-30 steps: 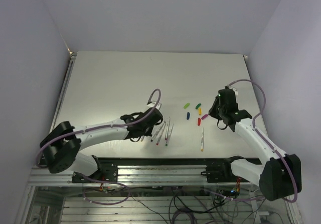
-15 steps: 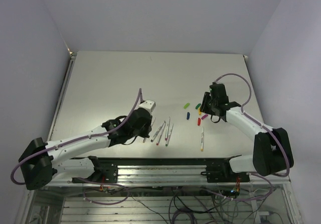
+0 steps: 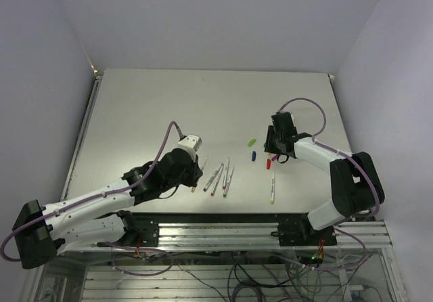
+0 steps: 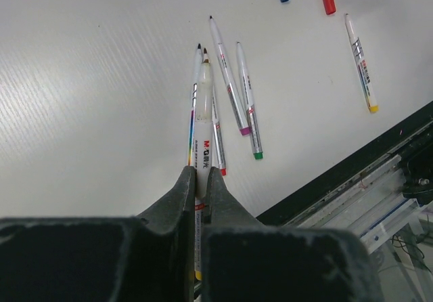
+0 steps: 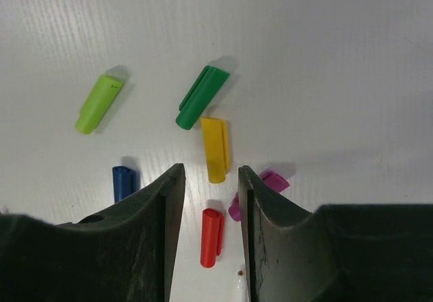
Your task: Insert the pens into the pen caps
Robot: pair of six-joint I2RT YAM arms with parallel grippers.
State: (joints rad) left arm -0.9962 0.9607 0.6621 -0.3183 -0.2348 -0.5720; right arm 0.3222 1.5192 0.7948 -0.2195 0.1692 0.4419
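On the white worktop [image 3: 169,105], the left gripper [image 4: 199,180] seems to pinch a pen [image 4: 203,105]. The right gripper [image 5: 210,173] hangs partly open over a yellow cap [image 5: 215,149].

Desk [image 3: 169,112]: pale off-white top w/ fine ribbed grain, matte, lit evenly from above, shadows short & soft. Back wall [image 3: 216,17], L wall [image 3: 34,78] & R wall [image 3: 396,58]: plain white-lilac panels, boxing the desk in on 3 sides. Metal rail [image 3: 85,122] runs along desk's L edge. Near edge: black strip [image 4: 352,166], then aluminium frame [image 3: 216,229] w/ slotted bars, approx. full desk width. Below frame, loose tangle of cables [image 3: 264,275], reddish & black.
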